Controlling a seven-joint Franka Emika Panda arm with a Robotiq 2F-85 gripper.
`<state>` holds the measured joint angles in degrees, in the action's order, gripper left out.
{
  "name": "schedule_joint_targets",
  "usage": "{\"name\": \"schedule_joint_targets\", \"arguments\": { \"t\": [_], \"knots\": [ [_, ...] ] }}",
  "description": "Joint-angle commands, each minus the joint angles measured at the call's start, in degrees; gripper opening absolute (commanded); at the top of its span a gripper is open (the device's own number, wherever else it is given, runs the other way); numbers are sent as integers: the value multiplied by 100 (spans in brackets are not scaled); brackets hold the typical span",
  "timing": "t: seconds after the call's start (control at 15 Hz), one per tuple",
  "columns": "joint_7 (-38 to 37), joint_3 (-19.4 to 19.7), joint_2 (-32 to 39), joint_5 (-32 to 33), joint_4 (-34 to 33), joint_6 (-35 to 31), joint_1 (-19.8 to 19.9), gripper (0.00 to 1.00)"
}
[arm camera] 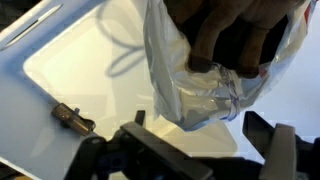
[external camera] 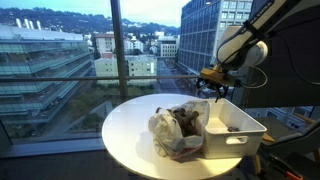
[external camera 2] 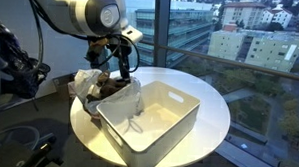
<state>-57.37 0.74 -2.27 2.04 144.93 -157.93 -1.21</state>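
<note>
A crumpled clear plastic bag [external camera: 178, 130] [external camera 2: 93, 84] holding dark brown things lies on the round white table [external camera: 125, 130] [external camera 2: 216, 114], against a white rectangular tub [external camera: 238, 130] [external camera 2: 158, 122]. My gripper [external camera: 213, 86] [external camera 2: 125, 65] hangs just above the bag's edge and the tub's rim. In the wrist view the gripper [arm camera: 199, 124] is open, with the bag [arm camera: 205, 85] ahead of the two dark fingers [arm camera: 262, 132] and nothing between them. A small brown item [arm camera: 72, 120] lies on the tub's floor [arm camera: 80, 70].
The table stands beside tall windows looking onto city buildings [external camera: 60, 50]. Cables and equipment [external camera 2: 15, 69] sit at the side in an exterior view. A thin looped line [arm camera: 122, 48] shows on the tub's floor.
</note>
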Motion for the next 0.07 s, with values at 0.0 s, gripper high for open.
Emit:
{"name": "schedule_joint_targets", "arguments": {
  "t": [0.0],
  "knots": [
    [26,-71,16,-21,-3,5,77,100]
  ]
}}
